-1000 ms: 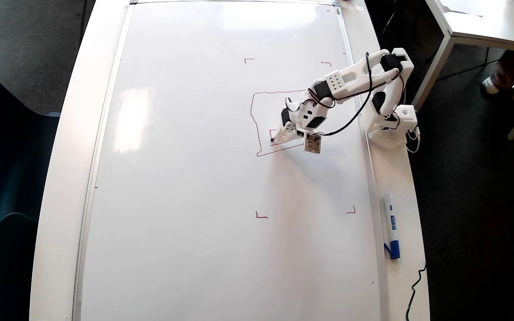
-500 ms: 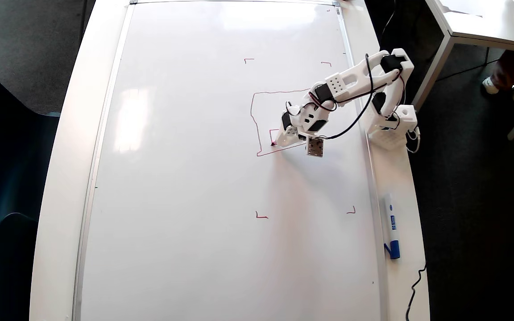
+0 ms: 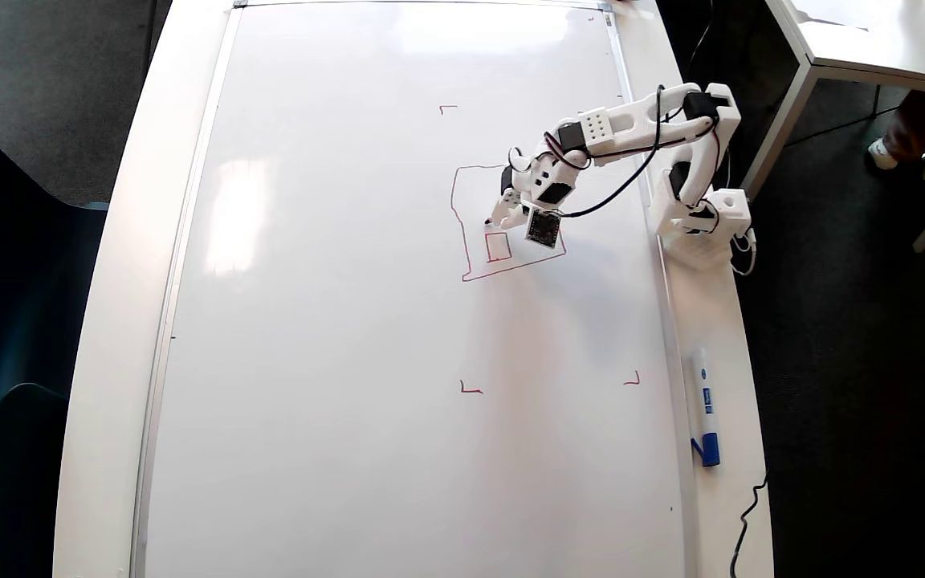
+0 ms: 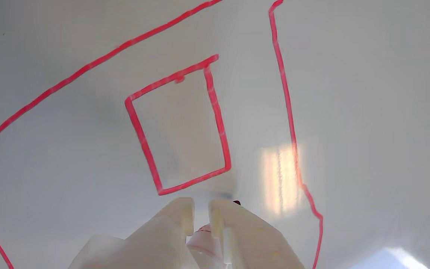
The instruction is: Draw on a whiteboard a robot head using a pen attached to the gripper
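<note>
Over the last second the gripper swung up the overhead view, away from the lower left corner of the robot head outline, where the tip of the pen had been pressed near the bottom line, and ended just above a small rectangle. That rectangle, earlier only partly drawn and half covered by the claw, showed closed on all four sides. The arm's forearm and the dark square module shifted upward with it.
</note>
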### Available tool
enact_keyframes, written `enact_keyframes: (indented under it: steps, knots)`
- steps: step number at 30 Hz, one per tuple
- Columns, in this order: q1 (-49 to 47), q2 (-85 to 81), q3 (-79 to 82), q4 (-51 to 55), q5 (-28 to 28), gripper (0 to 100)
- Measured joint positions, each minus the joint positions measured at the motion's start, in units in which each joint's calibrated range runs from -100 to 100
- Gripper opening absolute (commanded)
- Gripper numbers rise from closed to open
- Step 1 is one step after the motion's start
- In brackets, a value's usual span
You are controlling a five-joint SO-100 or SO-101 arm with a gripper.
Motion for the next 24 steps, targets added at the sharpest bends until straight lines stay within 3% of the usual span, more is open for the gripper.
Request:
enact_keyframes:
  steps: [24]
  knots:
    - [1.4,-1.7,5.1,-2.3,0.0,1]
